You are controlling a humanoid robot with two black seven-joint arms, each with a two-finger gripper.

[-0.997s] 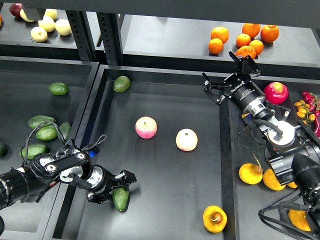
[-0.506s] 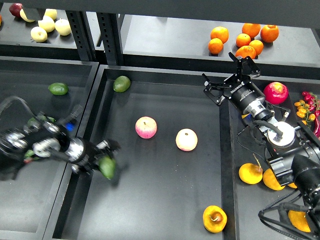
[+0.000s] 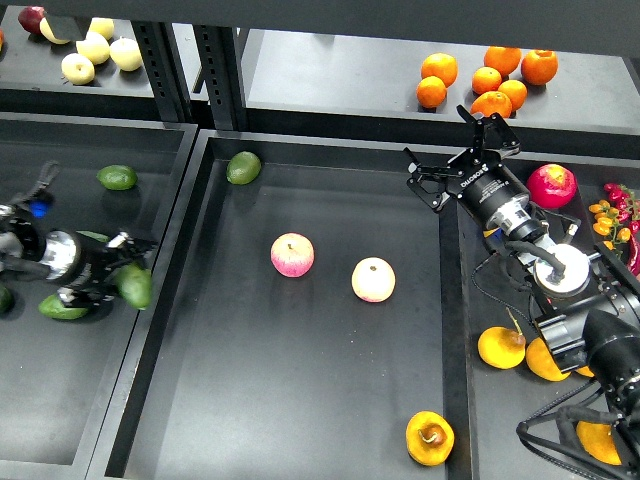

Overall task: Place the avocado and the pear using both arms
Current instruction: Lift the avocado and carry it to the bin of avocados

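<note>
Avocado [image 3: 134, 286] work looked roughly half done: the left pincer [image 3: 118, 270] was clamped on the dark fruit and held it over the left bin [image 3: 150, 170], just above a paler avocado [image 3: 62, 308] lying on the bin floor. It had not let go, so the placing itself was still to come, as far as could be judged. Another green avocado [image 3: 117, 177] lay further back in that bin, and one more [image 3: 243, 167] sat in the far corner of the middle tray [image 3: 300, 420].

Two pink-and-yellow apples [image 3: 292, 254] rested apart near the middle of that tray. The pear [image 3: 430, 437] lay alone by its near right corner, untouched, with its brown dimple facing up.

The right pincer [image 3: 462, 150] hovered over the tray's far right edge with its fingers spread apart and nothing between them, well away from the pear. That half of the job seemed not yet begun. Oranges [image 3: 487, 78] sat on the back shelf beyond it.
</note>
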